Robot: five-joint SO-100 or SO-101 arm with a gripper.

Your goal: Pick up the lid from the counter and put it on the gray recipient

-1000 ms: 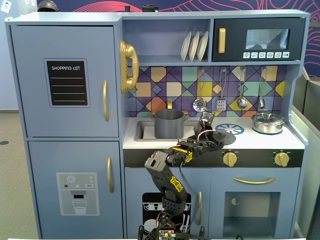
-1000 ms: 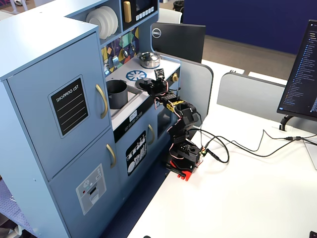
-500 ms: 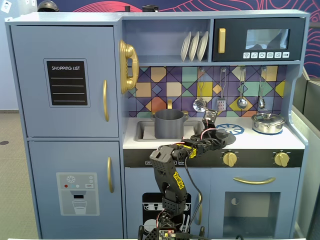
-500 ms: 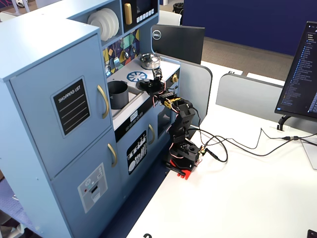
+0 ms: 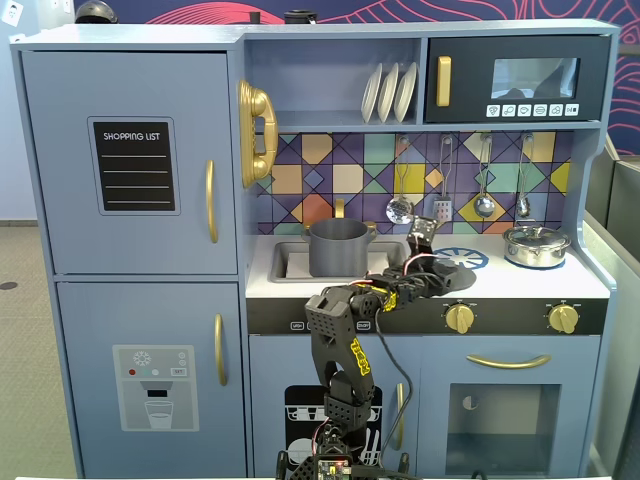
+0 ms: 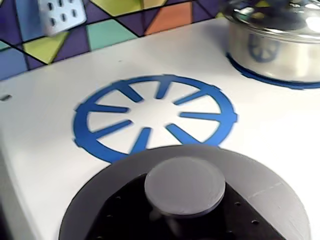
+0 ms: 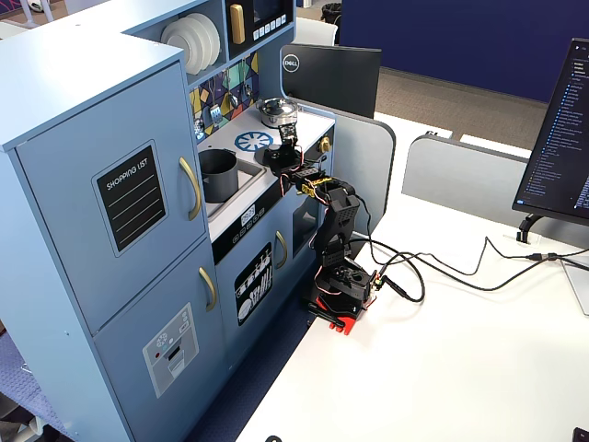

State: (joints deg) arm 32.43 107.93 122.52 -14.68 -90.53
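Note:
The lid, a matte dark-gray disc with a round knob, fills the bottom of the wrist view, its far rim overlapping the blue burner print. My gripper has its black jaws close on both sides of the knob's stem, under the knob's top. In a fixed view the gripper is over the lid on the white counter. I cannot tell if the lid is off the counter. The gray recipient stands in the sink to the left; it also shows in another fixed view.
A shiny silver lidded pot stands on the right burner, close to the lid in the wrist view. Utensils hang on the tiled back wall above the counter. The sink holds the gray pot.

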